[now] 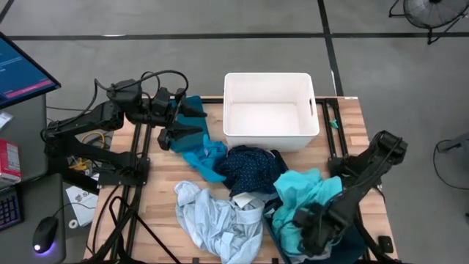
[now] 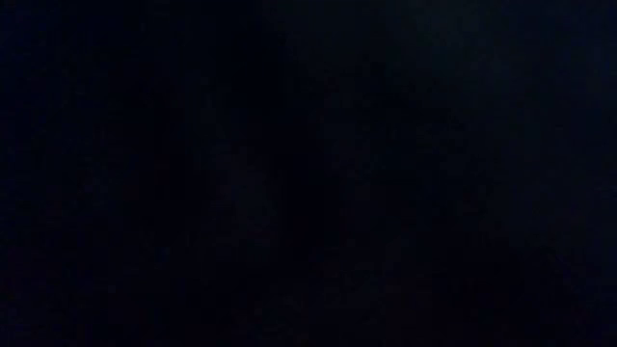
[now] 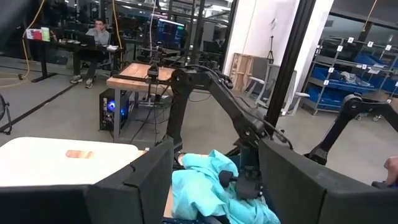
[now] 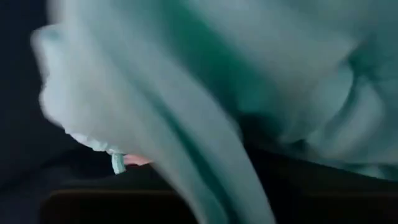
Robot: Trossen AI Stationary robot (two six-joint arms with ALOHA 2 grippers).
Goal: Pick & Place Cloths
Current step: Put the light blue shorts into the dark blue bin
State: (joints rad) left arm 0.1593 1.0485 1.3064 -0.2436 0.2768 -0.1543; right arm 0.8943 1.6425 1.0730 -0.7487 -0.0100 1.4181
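Note:
A heap of cloths lies on the wooden table (image 1: 157,213) in the high view: bright blue cloth (image 1: 205,155), navy dotted cloth (image 1: 249,169), pale blue-grey cloth (image 1: 216,216) and turquoise cloth (image 1: 304,194). My left gripper (image 1: 204,121) hangs open and level over the flat teal thing beyond the bright blue cloth, left of the white tub (image 1: 270,110). Its wrist view shows the open left gripper (image 3: 214,180) with the turquoise cloth (image 3: 205,186) beyond. My right gripper (image 1: 311,224) is sunk into the turquoise cloth, which fills its wrist view (image 4: 205,93). The low view is black.
The white tub stands at the table's far middle; its rim (image 3: 56,162) shows in the left wrist view. A monitor (image 1: 22,70), cables, a keyboard and a mouse (image 1: 44,235) sit left of the table. A person (image 3: 98,31) sits at a desk far off in the room.

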